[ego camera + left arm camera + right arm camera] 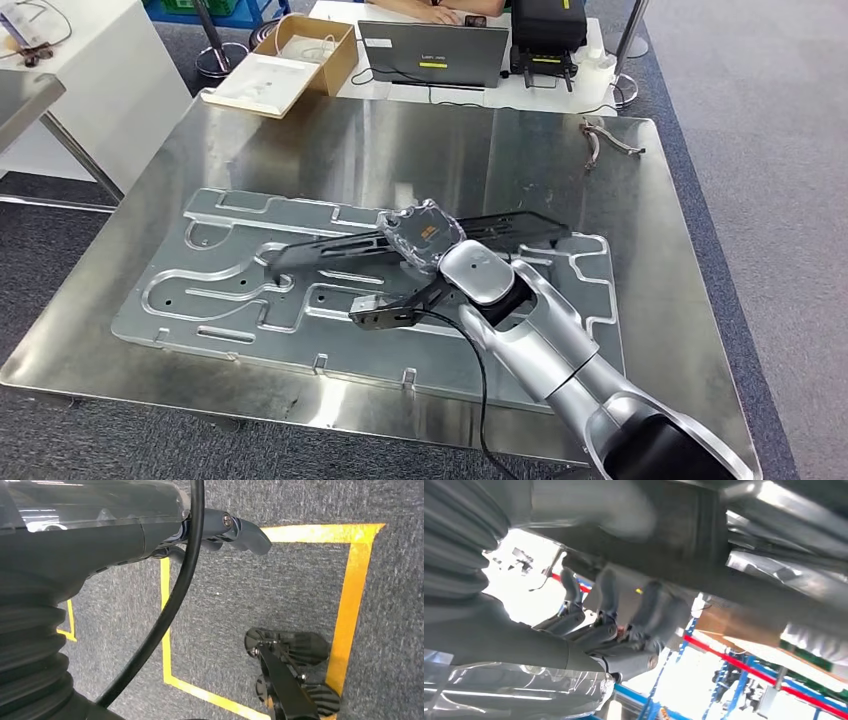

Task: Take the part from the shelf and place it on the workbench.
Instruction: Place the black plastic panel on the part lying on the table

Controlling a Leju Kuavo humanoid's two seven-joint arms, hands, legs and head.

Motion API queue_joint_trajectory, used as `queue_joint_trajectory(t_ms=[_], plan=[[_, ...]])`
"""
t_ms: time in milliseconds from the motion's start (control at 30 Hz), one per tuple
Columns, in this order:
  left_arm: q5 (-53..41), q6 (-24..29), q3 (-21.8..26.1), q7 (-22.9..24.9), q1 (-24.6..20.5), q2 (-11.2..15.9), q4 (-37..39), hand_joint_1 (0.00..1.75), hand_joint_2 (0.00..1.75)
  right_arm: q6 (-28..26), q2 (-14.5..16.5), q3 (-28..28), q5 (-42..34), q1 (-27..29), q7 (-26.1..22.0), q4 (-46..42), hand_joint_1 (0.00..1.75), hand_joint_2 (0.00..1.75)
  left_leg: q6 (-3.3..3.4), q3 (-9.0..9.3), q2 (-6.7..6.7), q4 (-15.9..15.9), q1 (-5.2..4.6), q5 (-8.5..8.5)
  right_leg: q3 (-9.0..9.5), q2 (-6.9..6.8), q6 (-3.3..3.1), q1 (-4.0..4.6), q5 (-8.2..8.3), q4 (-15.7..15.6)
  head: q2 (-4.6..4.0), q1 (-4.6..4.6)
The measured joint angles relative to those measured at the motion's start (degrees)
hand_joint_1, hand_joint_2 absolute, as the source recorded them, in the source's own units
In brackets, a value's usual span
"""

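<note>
Steel counter (640,230) gleams under the lights, carrying a wide aluminium plate (200,300) with routed channels. Across that plate lies the long black part (330,250), and the right hand (420,235) sits on its middle, fingers (606,597) open at the dark bar. Down by the grey carpet with yellow tape (350,605), the left hand (235,532) hangs with fingers loosely apart, holding nothing.

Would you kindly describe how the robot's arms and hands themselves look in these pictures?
The right arm has smooth silver shells with black joints, and a thin black cable runs along it. Its right hand has a clear glossy cover over the back and dark grey fingers. The left hand shows a grey ribbed cover, the same clear shell, a thick black cable and a grey thumb.
</note>
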Motion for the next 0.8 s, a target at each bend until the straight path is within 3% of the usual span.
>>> queue_joint_trajectory(t_ms=[33, 233, 367, 433, 500, 533, 567, 600, 667, 733, 800], plan=[[0.32, -0.17, 0.02, -0.1, 0.0, -0.01, 0.0, 0.0, 0.0, -0.02, 0.09, 0.11, -0.13, 0.03, -0.13, 0.12, 0.0, 0.0, -0.06, 0.01, 0.0, -0.03, 0.0, 0.01, 0.0, 0.0, -0.04, 0.0, -0.03, 0.0, 0.0, 0.0], [1.21, -0.69, 0.09, -0.25, -0.01, -0.03, 0.0, 0.0, 0.0, -0.34, 0.59, 0.42, -2.42, -0.09, -0.55, 0.08, 0.0, 0.0, -0.29, 0.04, 0.0, -0.09, 0.0, 0.0, 0.01, 0.01, -0.1, 0.0, -0.07, 0.02, 0.0, 0.0], [1.39, -0.78, 0.09, -0.27, 0.07, -0.09, 0.0, 0.0, 0.0, -0.2, 0.96, 0.49, -4.12, -0.26, -1.04, -2.2, 0.0, 0.0, 0.5, 0.86, 0.18, -1.51, 0.25, 0.95, 0.24, -0.05, 0.73, -0.19, -0.23, -0.07, 0.0, 0.01], [1.43, -0.85, 0.09, -0.43, 0.06, -0.16, 0.0, 0.0, 0.0, 0.04, 1.04, 0.63, -4.77, -0.53, -1.15, -3.74, 0.0, 0.0, 0.72, 1.55, 0.46, -2.87, 0.7, 1.85, -1.39, -0.1, 1.41, -0.44, -2.88, 3.8, 0.0, 0.01], [1.44, -0.94, 0.09, -0.63, 0.08, -0.16, 0.0, 0.0, 0.0, 0.21, 0.91, 0.85, -5.25, -0.48, -1.09, -4.99, 0.0, 0.0, 0.77, 1.52, 0.58, -2.92, 0.8, 2.02, -4.58, -0.14, 2.21, -1.19, -6.18, 10.73, 0.0, 0.01], [1.44, -0.97, 0.09, -0.69, 0.14, -0.16, 0.0, 0.0, 0.0, 0.21, 0.79, 0.97, -5.46, -0.3, -1.0, -5.58, 0.0, 0.0, 0.66, 1.43, 0.6, -2.74, 0.93, 1.97, -5.75, -0.2, 2.59, -1.6, -6.82, 13.19, 0.0, 0.01], [1.44, -0.98, 0.09, -0.73, 0.2, -0.17, 0.0, 0.0, 0.0, 0.19, 0.65, 1.09, -5.67, -0.13, -0.87, -6.26, 0.0, 0.0, 0.45, 1.28, 0.62, -2.43, 1.12, 1.83, -6.09, -0.3, 3.01, -2.03, -6.43, 13.85, 0.0, 0.01], [1.44, -1.0, 0.09, -0.74, 0.25, -0.2, 0.0, 0.0, 0.0, 0.14, 0.55, 1.19, -5.87, -0.06, -0.68, -7.06, 0.0, 0.0, 0.11, 1.07, 0.63, -1.94, 1.41, 1.6, -5.39, -0.44, 3.47, -2.45, -5.08, 12.42, 0.0, 0.0], [1.44, -1.06, 0.09, -0.74, 0.26, -0.22, -0.03, 0.0, 0.0, 0.04, 0.42, 1.26, -6.2, -0.2, -0.28, -8.81, 0.0, 0.0, -0.94, 0.35, 0.6, -0.45, 1.93, 0.86, -2.27, -0.66, 4.37, -3.14, -2.09, 6.27, 0.0, 0.01], [1.45, -1.1, 0.1, -0.73, 0.21, -0.16, -0.08, 0.0, 0.0, -0.01, 0.33, 1.2, -6.42, -0.35, 0.06, -10.59, 0.0, 0.0, -2.05, -0.54, 0.54, 1.11, 1.94, 0.21, -0.82, -0.37, 3.96, -3.31, -1.12, 2.82, 0.0, -0.02], [1.45, -1.16, 0.1, -0.71, 0.28, -0.18, -0.11, 0.0, 0.0, -0.01, 0.24, 1.13, -6.59, -0.4, 0.24, -12.04, 0.0, 0.0, -2.82, -0.98, 0.52, 1.54, 1.89, 0.22, -1.33, -0.03, 2.69, -3.03, -1.12, 2.99, 0.0, -0.06]])
